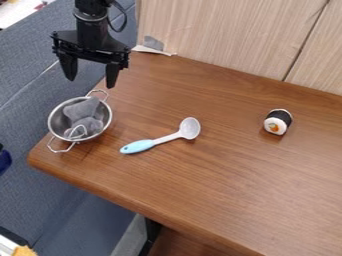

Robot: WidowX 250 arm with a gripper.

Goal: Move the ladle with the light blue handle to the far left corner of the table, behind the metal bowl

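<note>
Steel pot (59,120): count one, with two loop handles, at the desk's (220,185) left corner. Inside it I log soft grey material (81,109) in two lobes, whether one piece or two I cannot tell, and one thin loop (77,130) near the lower edge.

Position: from my camera, the pot sits just below the gripper (91,81). Fingers (112,76) are released and spread wide, pointing down, nothing between them; the far handle lies near the right-hand fingertip. Contact: I cannot tell.

Orientation: pot upright, mouth up. Its long axis, handle to handle, runs from upper right to lower left in my view.

Also on the desk: one spoon (159,141), blue grip toward lower left, pale head toward upper right; one toy sushi roll (278,122), well apart on the right. Wood-grain panel (220,35) stands behind.
</note>
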